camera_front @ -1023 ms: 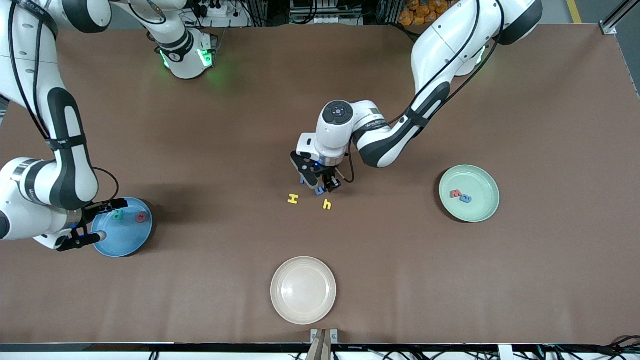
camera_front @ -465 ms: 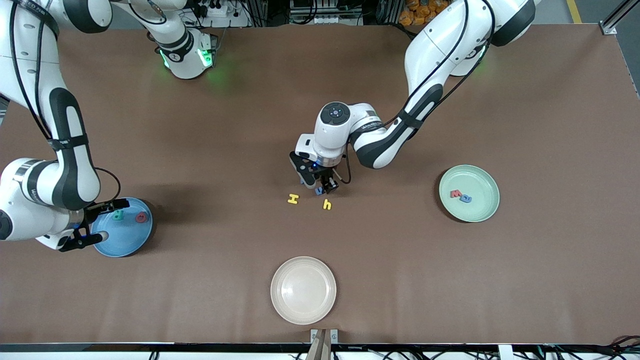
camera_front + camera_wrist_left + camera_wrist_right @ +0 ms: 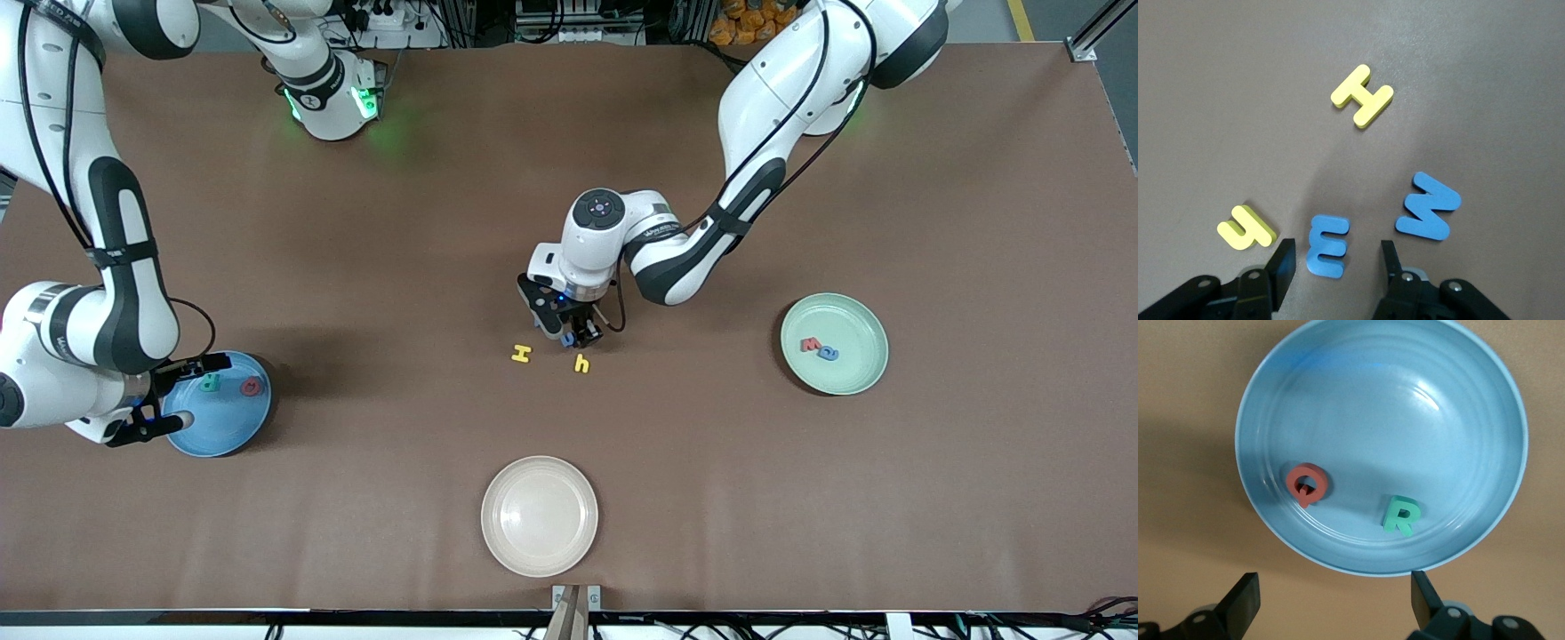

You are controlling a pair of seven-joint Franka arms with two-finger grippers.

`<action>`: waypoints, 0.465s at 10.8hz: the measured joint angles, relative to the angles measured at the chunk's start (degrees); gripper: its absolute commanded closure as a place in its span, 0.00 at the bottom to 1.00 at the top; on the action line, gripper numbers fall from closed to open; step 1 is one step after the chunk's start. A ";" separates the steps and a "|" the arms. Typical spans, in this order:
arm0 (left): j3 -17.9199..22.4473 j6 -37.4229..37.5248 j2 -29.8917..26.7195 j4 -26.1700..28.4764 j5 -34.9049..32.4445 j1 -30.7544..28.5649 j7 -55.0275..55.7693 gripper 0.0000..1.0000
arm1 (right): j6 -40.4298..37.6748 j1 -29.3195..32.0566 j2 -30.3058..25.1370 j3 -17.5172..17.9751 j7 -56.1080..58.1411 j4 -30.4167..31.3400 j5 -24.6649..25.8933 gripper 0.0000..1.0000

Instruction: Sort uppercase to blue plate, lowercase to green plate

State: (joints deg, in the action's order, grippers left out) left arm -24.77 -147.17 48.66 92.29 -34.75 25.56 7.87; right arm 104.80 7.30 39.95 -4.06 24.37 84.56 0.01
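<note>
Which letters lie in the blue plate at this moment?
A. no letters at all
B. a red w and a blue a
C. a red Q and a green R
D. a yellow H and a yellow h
C: the right wrist view shows the red Q and the green R lying apart inside the blue plate, and no other letter is in it.

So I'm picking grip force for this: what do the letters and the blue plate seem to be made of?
The blue m and yellow H look like soft foam: thick slabs, matte faces, rounded die-cut edges. Probably light and squashy. The blue plate looks like hard plastic, maybe melamine: smooth, semi-gloss, with soft highlights and faint concentric rings. The red Q and green R in it look like the same foam.
</note>
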 measured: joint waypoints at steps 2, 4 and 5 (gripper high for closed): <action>0.01 -0.01 0.12 -0.11 -0.01 0.00 0.00 0.40 | 0.00 0.02 0.02 -0.03 -0.02 0.00 0.00 0.00; 0.01 -0.01 0.29 -0.23 -0.01 0.01 0.00 0.40 | 0.00 0.02 0.03 -0.03 -0.04 0.00 0.00 0.00; 0.01 -0.02 0.38 -0.26 -0.01 0.01 -0.01 0.40 | 0.00 0.02 0.05 -0.03 -0.04 0.00 0.00 0.00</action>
State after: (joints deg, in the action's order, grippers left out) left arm -24.76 -147.19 49.04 92.02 -34.76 25.57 7.87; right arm 104.80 7.31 40.00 -4.09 24.33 84.56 0.01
